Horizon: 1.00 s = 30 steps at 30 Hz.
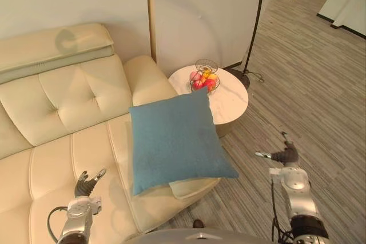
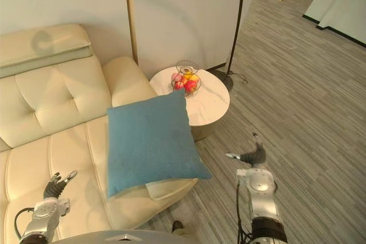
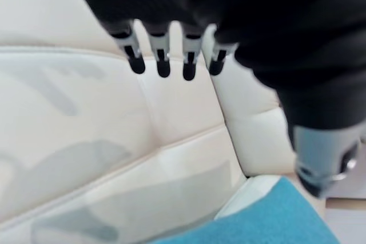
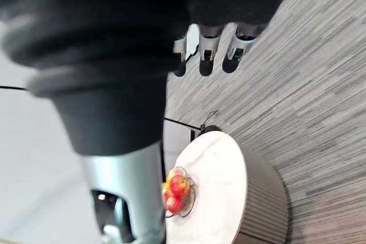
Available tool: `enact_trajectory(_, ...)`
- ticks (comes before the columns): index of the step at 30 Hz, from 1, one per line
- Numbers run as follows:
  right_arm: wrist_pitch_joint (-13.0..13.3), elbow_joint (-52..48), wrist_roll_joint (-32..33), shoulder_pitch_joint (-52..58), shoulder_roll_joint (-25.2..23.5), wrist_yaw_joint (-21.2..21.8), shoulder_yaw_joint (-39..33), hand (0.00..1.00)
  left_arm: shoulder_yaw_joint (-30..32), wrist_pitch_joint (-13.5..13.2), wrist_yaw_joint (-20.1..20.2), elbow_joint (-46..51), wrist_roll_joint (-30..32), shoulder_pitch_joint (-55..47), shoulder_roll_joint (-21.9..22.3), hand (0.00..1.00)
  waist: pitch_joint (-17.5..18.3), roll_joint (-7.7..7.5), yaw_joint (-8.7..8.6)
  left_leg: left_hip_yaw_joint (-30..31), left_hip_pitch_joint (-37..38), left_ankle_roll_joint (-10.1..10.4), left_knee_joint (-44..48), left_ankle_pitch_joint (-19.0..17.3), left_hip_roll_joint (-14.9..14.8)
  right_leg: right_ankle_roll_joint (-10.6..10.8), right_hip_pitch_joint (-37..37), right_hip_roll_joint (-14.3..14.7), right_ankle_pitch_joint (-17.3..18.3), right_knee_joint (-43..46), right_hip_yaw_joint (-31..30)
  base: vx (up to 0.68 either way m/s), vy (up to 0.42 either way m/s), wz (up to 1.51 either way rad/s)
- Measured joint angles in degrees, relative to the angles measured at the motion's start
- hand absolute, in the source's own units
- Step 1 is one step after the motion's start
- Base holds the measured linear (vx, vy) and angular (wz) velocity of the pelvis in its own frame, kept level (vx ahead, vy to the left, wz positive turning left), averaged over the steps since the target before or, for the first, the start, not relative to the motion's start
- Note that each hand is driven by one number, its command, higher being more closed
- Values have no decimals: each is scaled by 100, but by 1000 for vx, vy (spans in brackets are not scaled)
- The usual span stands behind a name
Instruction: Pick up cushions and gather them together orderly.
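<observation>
On sofa (image 1: 68,101) end, blue cushion (image 1: 174,141) lies atop cream cushion (image 1: 191,188) — stack prob. done, maybe needs squaring. Your left hand (image 1: 85,187) & right hand (image 1: 285,155): fingers apart, empty.

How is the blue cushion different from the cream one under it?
The blue cushion is bright blue; the cream cushion matches the sofa. The blue cushion lies on top in full view; the cream cushion is mostly hidden, one corner peeking out. Both rest on the sofa seat.
</observation>
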<state>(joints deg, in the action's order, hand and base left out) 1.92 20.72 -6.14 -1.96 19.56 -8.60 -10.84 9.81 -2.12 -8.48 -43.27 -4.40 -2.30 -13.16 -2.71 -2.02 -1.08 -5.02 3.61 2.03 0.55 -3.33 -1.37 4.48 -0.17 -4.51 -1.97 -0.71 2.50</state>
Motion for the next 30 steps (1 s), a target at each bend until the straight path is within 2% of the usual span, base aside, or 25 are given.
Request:
enact_trajectory(4, 46, -6, 31, -394, -7, 9, 395, 0, -326, -33, -10, 5, -11, 278, 83, 0, -151, -14, 40, 32, -346, -18, 171, 20, 8, -5, -236, -9, -128, -34, 9, -72, -7, 4)
enact_trajectory(15, 48, 68, 473, -1859, -229, -103, 1077, 0, -1005, -47, -241, -46, -231, 2045, 172, 0, -1271, -39, 127, 198, -1982, -13, 1016, 133, -52, -100, -1409, -26, -589, 74, 119, -134, -14, 9)
enact_trajectory(18, 35, 375, 638, -2495, -344, -319, 1261, 0, -1049, -64, -384, -477, -234, 2895, 75, 0, -1649, -41, 150, 200, -2400, -5, 1274, 137, -104, -127, -1749, 5, -661, 213, 126, -169, -24, 1)
enact_trajectory(21, 22, 530, 756, -2780, -369, -454, 1290, 0, -1150, -64, -404, -597, -341, 3313, -47, 0, -1739, -43, 198, 205, -2690, 1, 1325, 220, -113, -157, -2019, 15, -747, 221, 127, -116, -29, 1)
enact_trajectory(25, 22, 556, 877, -3302, -367, -659, 1518, 0, -1473, -66, -462, -729, -442, 3968, -230, 0, -2075, -49, 187, 226, -2886, 16, 1301, 347, -116, -187, -2245, 16, -797, 311, 135, -88, -35, 2)
enact_trajectory(28, 35, 724, 875, -3745, -339, -708, 1837, 0, -1792, -70, -502, -862, -442, 4514, -249, 0, -2145, -128, 172, 224, -3073, 68, 1108, 505, -112, -214, -2525, 16, -846, 302, 137, -75, -43, 2)
enact_trajectory(29, 31, 804, 870, -3934, -314, -713, 1975, 100, -1907, -71, -507, -981, -443, 4746, -251, 0, -2160, -156, 153, 226, -3151, 68, 1025, 565, -116, -222, -2631, 20, -870, 300, 143, -57, -48, 3)
enact_trajectory(30, 32, 805, 860, -4002, -303, -712, 2002, 100, -1942, -72, -507, -1008, -443, 4833, -250, 0, -2163, -162, 140, 228, -3202, 67, 995, 598, -120, -221, -2694, 22, -882, 295, 146, -50, -47, 3)
